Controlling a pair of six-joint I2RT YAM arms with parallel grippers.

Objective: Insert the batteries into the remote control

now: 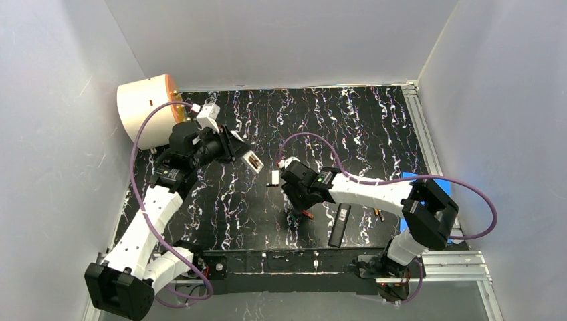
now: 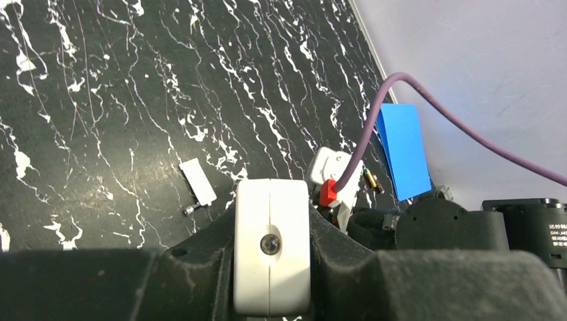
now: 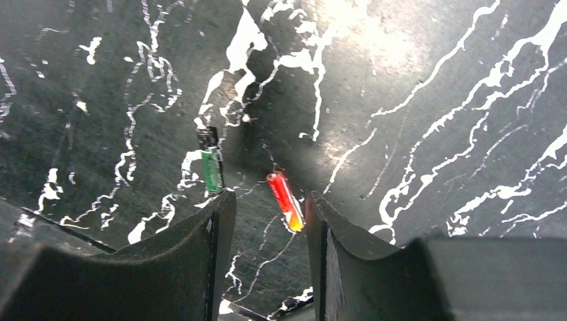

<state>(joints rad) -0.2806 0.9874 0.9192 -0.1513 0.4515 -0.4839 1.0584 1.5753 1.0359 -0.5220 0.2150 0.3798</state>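
Note:
My left gripper (image 1: 239,154) is shut on a white remote (image 1: 253,161) and holds it above the table's left half; in the left wrist view the remote's end (image 2: 271,247) sits between the black fingers. My right gripper (image 1: 299,202) is open and low over the mat. In the right wrist view a red battery (image 3: 285,200) lies between its fingertips, close to the right finger (image 3: 334,254). A green battery (image 3: 212,168) lies just beyond the left finger (image 3: 200,254). A black-and-gold battery (image 2: 371,179) lies near the blue card.
A white cover plate (image 1: 275,177) lies mid-table, with a small silver-tipped cell (image 2: 190,210) at its end. A slim black remote-like bar (image 1: 339,226) lies near the front edge. A blue card (image 1: 414,178) is at the right wall. A cream cylinder (image 1: 144,107) stands back left.

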